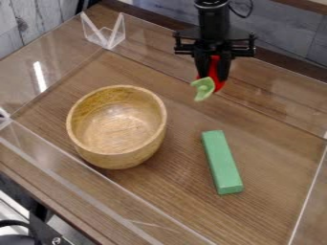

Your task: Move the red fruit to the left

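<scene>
The red fruit (209, 84), a small glossy red piece with a green leafy cap, hangs at the back right of the table, pinched between the fingers of my gripper (212, 77). The gripper points straight down and is shut on it. The green cap sticks out to the lower left of the fingers, and most of the red body is hidden between them. The fruit looks to be held just above the wooden tabletop, though contact is hard to judge.
A wooden bowl (117, 125) sits left of centre. A long green block (221, 161) lies at the front right. Clear acrylic walls (102, 32) ring the wooden table (166, 67).
</scene>
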Controlling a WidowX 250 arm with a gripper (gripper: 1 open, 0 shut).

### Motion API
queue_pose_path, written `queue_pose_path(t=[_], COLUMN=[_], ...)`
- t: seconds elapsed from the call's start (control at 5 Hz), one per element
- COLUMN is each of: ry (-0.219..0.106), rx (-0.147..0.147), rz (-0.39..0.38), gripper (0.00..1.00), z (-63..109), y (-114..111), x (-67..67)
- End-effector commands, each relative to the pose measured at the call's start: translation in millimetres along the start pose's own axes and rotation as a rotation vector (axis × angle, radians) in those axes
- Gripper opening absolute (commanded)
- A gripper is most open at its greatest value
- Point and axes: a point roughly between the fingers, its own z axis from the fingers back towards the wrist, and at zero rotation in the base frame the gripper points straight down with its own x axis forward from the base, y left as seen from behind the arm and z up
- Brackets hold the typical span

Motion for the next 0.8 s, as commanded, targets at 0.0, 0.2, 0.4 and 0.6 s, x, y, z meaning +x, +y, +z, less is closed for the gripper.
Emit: queue_pose_path(t=[0.0, 0.2, 0.4, 0.6], ry=[-0.074, -0.089, -0.104, -0.114], rx=[-0.01, 0.001, 0.01, 0.018], rz=[-0.02, -0.008, -0.002, 0.002], gripper=[0.0, 0.0, 0.0, 0.0], z=[29.8, 39.0, 44.9, 48.0], y=[16, 44, 78, 108], x=[9.5, 15.7, 28.1, 40.7])
